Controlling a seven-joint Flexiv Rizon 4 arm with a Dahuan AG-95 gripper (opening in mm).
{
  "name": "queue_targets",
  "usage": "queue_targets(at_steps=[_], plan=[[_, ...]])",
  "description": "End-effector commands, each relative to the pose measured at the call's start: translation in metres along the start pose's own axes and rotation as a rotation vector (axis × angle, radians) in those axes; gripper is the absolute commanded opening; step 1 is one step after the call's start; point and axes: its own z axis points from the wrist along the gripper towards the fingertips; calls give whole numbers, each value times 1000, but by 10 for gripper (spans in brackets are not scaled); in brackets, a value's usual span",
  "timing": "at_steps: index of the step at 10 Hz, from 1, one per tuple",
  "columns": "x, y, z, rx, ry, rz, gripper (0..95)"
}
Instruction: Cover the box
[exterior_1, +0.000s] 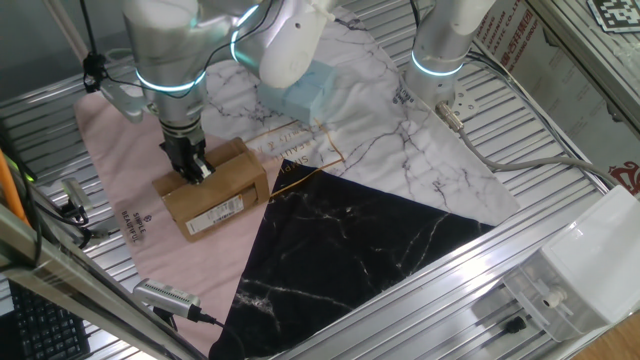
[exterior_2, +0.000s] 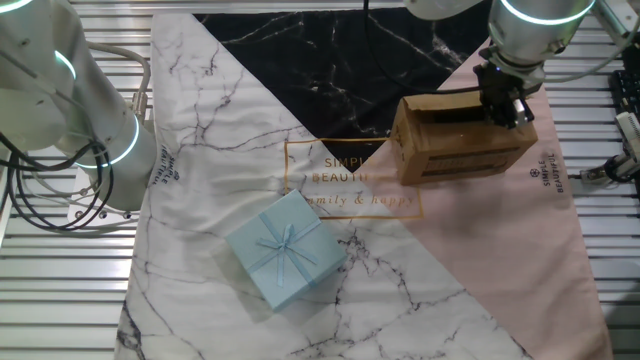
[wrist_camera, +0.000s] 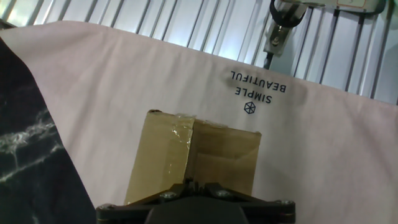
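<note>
From one fixed view you see the box (exterior_1: 212, 190) lying on the pink part of the cloth (exterior_1: 120, 180), its white label (exterior_1: 218, 213) on the long side facing the camera, at about 9 o'clock from the black marbled triangle (exterior_1: 350, 250). The gripper (exterior_1: 193, 168) is down on the top of the box near its far end; its jaws are pressed together, the fingertips against the cardboard. From the other fixed view the box (exterior_2: 458, 140) sits at about 2 o'clock from the pale blue package (exterior_2: 284, 249), well apart from it, with the gripper (exterior_2: 503, 105) at its right end. In the hand view you look along the fingers onto a brown flap (wrist_camera: 193, 162) with clear tape (wrist_camera: 181, 132) across it; at about 1 to 2 o'clock beyond it the cloth bears the printed words "SIMPLE BEAUTIFUL" (wrist_camera: 256, 92).
</note>
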Motion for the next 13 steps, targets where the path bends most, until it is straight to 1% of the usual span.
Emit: queue_targets(at_steps=[1, 3, 5, 8, 9, 10, 11, 13], plan=[[0, 1, -6, -6, 4, -7, 0], [0, 2, -11, -9, 14, -13, 0], [1, 6, -27, -12, 35, -16, 0], [6, 7, -47, -15, 66, -32, 0], [7, 8, -51, -16, 74, -33, 0], [11, 9, -61, -2, 94, -35, 0], [11, 10, -64, 0, 99, -34, 0], [11, 11, -64, 5, 103, -23, 0]])
